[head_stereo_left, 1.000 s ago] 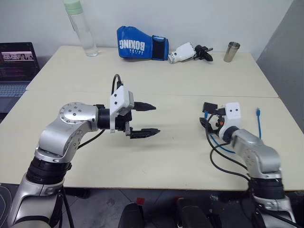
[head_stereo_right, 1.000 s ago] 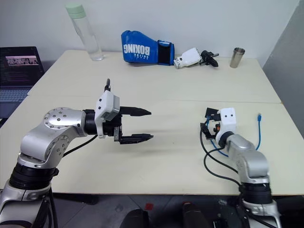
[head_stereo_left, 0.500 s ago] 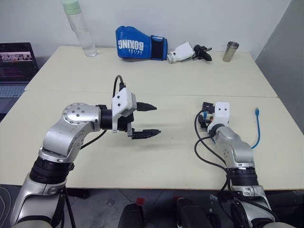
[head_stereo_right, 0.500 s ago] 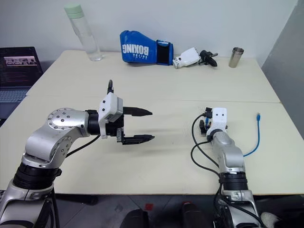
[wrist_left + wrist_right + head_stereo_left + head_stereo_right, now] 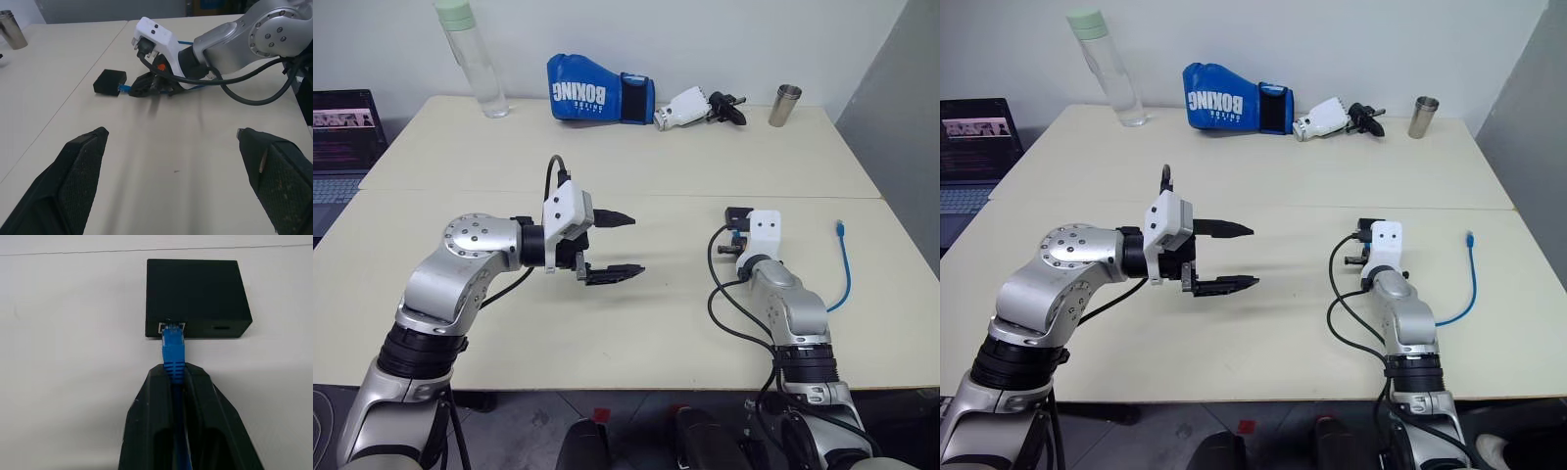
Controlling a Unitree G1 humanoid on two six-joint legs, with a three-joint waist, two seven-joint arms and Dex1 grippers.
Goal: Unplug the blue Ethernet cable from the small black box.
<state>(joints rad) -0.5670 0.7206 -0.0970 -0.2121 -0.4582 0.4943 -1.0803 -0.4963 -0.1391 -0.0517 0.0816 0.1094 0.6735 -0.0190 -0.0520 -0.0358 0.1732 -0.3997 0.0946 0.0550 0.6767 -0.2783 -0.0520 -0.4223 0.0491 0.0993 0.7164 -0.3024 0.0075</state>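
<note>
Cream tabletop [image 5: 636, 186] is carrying 1 clear bottle [image 5: 470, 59], 1 blue boxing glove [image 5: 599, 90] & 1 steel cup [image 5: 785, 105] along far edge, w/ nothing sitting btwn the arms. Right gripper [image 5: 177, 377] is clamping its 2 fingers shut on the blue Ethernet cable [image 5: 174, 350] just behind the plug, which is sitting in the small black box [image 5: 195, 296], a flat matte square lying right of centre. Left gripper [image 5: 625, 245] is hanging over table left of it, jaws spread wide.
</note>
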